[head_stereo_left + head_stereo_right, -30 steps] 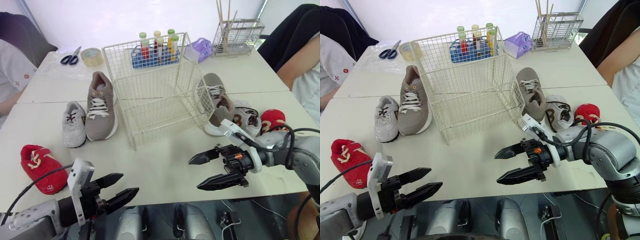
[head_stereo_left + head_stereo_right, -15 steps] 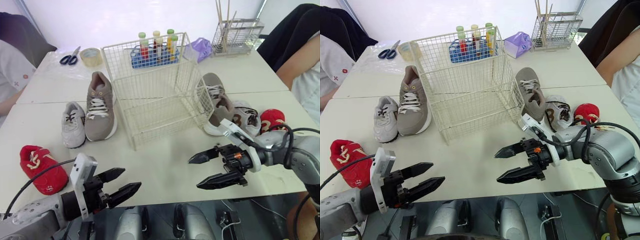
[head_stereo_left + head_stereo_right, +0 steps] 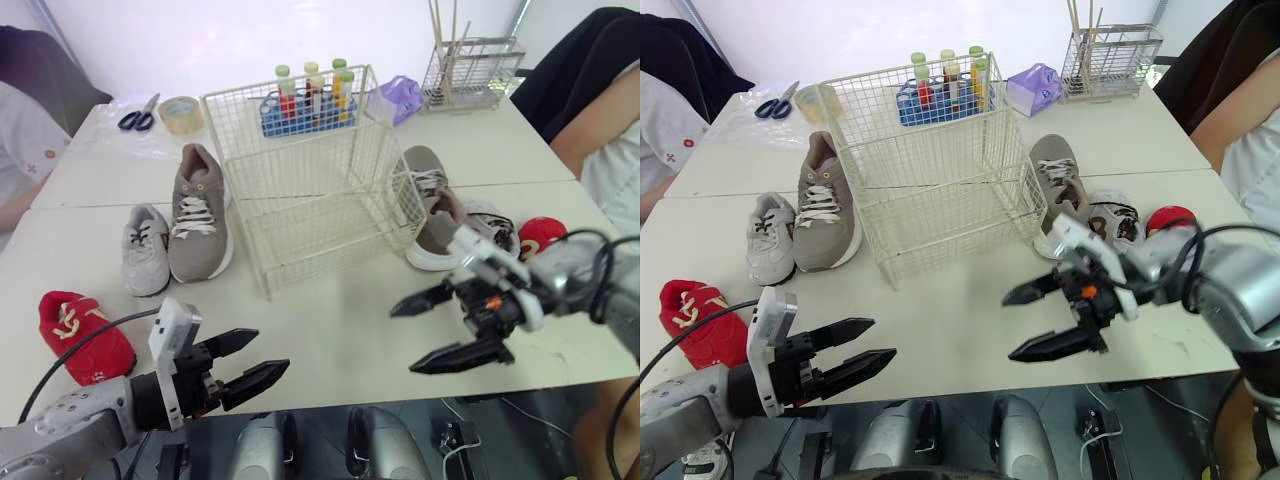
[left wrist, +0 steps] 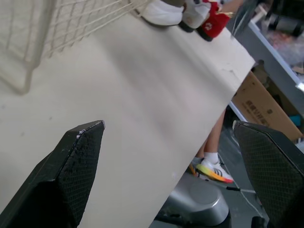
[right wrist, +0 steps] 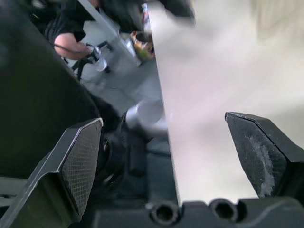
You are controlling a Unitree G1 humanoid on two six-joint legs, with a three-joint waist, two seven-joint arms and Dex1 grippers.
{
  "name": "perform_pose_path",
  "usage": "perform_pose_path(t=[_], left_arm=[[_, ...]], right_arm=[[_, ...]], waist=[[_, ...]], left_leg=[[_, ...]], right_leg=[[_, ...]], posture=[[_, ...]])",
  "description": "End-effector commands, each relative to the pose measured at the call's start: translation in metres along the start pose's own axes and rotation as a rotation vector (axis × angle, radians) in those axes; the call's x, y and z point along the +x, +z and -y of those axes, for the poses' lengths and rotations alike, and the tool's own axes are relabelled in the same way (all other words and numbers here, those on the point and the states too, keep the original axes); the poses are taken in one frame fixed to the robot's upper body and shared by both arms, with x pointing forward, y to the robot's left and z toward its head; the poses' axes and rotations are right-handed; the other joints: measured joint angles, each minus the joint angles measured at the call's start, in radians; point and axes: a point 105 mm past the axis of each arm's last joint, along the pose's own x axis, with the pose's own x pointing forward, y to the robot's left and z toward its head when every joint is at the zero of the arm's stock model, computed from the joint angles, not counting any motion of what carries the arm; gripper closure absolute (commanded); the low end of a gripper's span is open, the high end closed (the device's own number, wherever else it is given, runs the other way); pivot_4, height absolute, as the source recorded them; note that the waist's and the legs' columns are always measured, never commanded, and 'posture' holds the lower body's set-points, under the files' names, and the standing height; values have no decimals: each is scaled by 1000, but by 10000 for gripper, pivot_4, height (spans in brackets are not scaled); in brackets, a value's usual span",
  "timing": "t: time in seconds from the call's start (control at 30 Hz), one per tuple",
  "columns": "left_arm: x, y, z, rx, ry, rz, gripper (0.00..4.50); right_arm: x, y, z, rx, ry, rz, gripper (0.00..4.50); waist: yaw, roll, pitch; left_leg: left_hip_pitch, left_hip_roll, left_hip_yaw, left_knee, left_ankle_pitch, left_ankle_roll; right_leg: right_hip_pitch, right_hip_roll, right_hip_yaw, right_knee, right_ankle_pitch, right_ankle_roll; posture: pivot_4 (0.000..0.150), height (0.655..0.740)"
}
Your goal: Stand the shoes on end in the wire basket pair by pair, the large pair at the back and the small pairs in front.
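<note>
L gripper (image 3: 273,349) hangs over the near edge of table (image 3: 330,330), fingers spread, nothing in them. R gripper (image 3: 402,341) is a bit farther in, on the right, jaws wide, also empty. No shoe in wire basket (image 3: 320,235) yet, so the whole task is ahead.

Risks, nearest first: left red shoe (image 3: 85,335) sits close to the near edge, left of L gripper. A sloppy sweep could knock it off the table. Its mate, right red shoe (image 3: 540,235), is at far right beyond R gripper, so the pair is split across the table & easy to mismatch.

Mid row, R side is cramped. Right large shoe (image 3: 432,210) touches right small shoe (image 3: 1115,215), which lies just beside the red one, so grabbing one prob drags its neighbours. Right large shoe is the closest to R gripper, just beyond it & just beside the basket's right wall. On the L side, left small shoe (image 3: 147,250) & left large shoe (image 3: 200,212) lie side by side, touching, left of the basket, well beyond L gripper.

Basket stands betw the 2 groups & looks light, so a shoe shoved in may slide or tip it. Large pair should go in first, at the back, since small ones would block the way. Shoes on end may topple w/o support.

Far side: tube rack (image 3: 310,100), tape roll (image 3: 183,110), scissors (image 3: 140,112), purple bag (image 3: 398,98) & stick holder (image 3: 470,70) sit behind the basket, out of the way
</note>
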Motion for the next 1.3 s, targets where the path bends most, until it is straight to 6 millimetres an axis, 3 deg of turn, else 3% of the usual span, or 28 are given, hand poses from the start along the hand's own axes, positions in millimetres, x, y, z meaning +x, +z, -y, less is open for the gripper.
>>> perform_pose_path(t=[0.03,0.2,0.47,0.7,0.8,1.03,1.13,1.3], left_arm=[[3,22,15,125,-87,-10,112],[3,46,24,215,-119,-4,112],[8,48,32,224,-109,16,112],[8,42,30,206,-46,39,112],[10,42,30,219,-38,39,0],[13,37,25,226,-20,33,0],[14,35,23,227,-8,36,0],[17,33,19,220,-10,44,0]], right_arm=[[-10,32,11,-175,-62,-7,0],[-22,24,52,-417,-180,-265,0],[-24,22,110,-609,-189,-445,0],[-18,7,130,-599,-130,-558,0],[-12,1,136,-606,-109,-592,7285],[-6,-3,143,-626,-121,-617,42749],[-10,6,147,-634,-238,-562,42749],[-20,7,127,-554,-365,-485,42749]], waist=[[4,0,0],[1,-1,0],[-21,-1,1],[-21,0,1],[-23,0,1],[-20,0,1],[-19,0,1],[-11,0,1]], left_leg=[[0,0,0,0,0,0],[0,-1,1,0,0,0],[0,-1,4,0,4,-7],[1,0,2,0,6,-9],[1,0,2,0,6,-9],[1,0,2,0,6,-10],[1,0,2,1,6,-10],[1,0,0,1,6,-10]], right_leg=[[0,0,0,2,0,0],[0,-1,0,1,0,1],[-1,1,1,2,2,6],[-1,3,1,4,2,5],[-1,3,1,4,2,5],[-1,3,1,5,2,5],[0,3,1,5,2,5],[0,2,1,5,2,5]], posture=[[1500,7400],[1500,7400],[1500,7400],[1500,7400],[1500,7400],[1500,7400],[1500,7400],[1500,7400]])
